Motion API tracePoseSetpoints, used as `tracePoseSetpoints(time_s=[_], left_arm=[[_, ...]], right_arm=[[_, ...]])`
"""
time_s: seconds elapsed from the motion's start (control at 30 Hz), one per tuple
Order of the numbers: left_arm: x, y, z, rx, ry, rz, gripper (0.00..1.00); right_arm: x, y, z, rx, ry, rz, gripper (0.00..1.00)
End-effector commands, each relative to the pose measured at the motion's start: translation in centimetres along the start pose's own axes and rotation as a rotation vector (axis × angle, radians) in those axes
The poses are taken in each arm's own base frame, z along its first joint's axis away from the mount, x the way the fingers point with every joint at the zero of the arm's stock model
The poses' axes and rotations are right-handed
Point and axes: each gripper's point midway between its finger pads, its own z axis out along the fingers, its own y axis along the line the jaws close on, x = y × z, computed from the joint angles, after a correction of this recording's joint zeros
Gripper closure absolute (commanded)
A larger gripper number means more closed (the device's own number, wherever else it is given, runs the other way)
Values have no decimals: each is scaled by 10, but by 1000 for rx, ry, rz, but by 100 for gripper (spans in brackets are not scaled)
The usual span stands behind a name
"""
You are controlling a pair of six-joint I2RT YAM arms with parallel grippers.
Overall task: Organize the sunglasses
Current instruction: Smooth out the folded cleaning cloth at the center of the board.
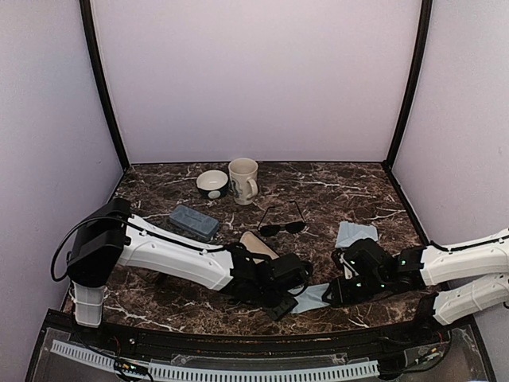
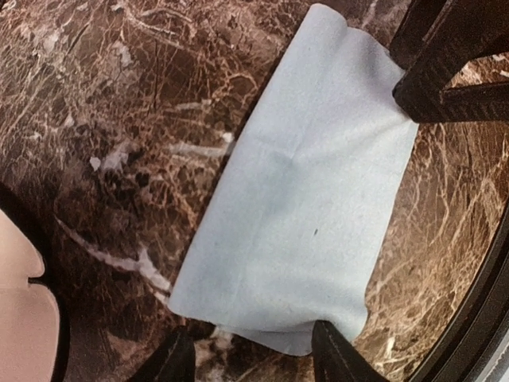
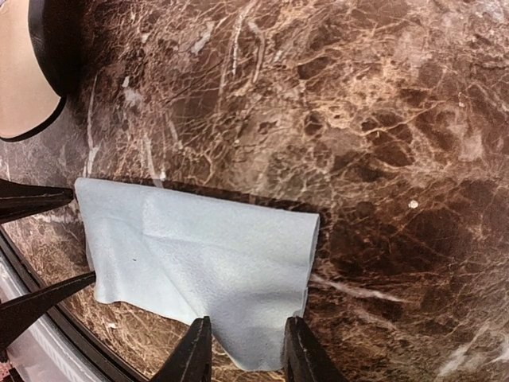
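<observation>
One black thin-framed pair of sunglasses (image 1: 282, 227) lies open on the marble, behind both grippers. The brownish pair does not show in any view. My left gripper (image 1: 291, 300) is open, and in its wrist view it (image 2: 254, 362) straddles the near edge of a folded light blue cloth (image 2: 302, 199). My right gripper (image 1: 337, 291) is open, and in its wrist view it (image 3: 248, 354) has a corner of the same cloth (image 3: 199, 255) between its fingers. The cloth (image 1: 312, 298) lies flat between the two grippers.
An open case with a beige lining (image 1: 258, 245) lies by the left wrist. A grey-blue case (image 1: 193, 222), a bowl (image 1: 212, 183) and a mug (image 1: 243, 180) stand further back. A second blue cloth (image 1: 355, 233) lies at the right. The table's front edge (image 1: 238, 333) is close.
</observation>
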Motion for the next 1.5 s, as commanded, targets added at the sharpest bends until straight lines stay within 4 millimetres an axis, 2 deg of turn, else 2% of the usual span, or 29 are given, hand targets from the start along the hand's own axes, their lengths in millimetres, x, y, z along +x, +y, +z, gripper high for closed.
tracePoseSetpoints(time_s=[0.0,0.13,0.27,0.7,0.83,1.17,1.47], left_arm=[[4,3,-29,9,4,10,48],[-6,-1,-41,34,-33,12,48],[-17,-6,-41,56,-69,19,48],[-28,-13,-1,57,-82,52,48],[-21,-9,5,38,-54,59,48],[15,6,9,-15,57,45,48],[24,12,1,-31,76,32,48]], right_arm=[[3,-5,3,2,3,9,68],[4,-5,4,2,11,8,68],[4,-6,3,4,9,9,68],[5,-6,1,6,7,13,68],[5,-7,2,6,7,14,68],[7,-14,2,45,13,20,69],[9,-18,4,67,29,17,70]])
